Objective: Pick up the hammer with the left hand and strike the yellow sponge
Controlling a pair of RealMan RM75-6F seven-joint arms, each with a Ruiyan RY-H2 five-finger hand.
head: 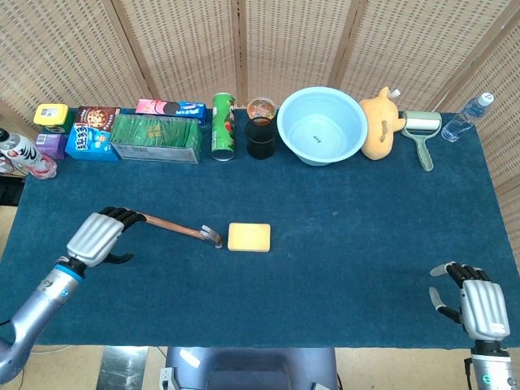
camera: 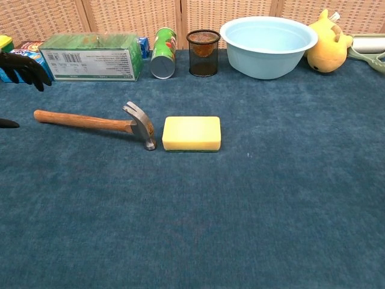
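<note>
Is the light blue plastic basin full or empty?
Empty: the light blue plastic basin shows its bare inside bottom in the head view.

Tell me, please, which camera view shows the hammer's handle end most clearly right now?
The chest view: the hammer lies there in full, its wooden handle end bare, with the left hand apart from it at the frame's edge. In the head view the left hand covers the handle end, so only the shaft and head show.

Open blue cloth (head: 325,268) fills the lower frame and right side. A row from the green box (head: 156,138) to the basin (head: 322,126) blocks the top edge.
</note>
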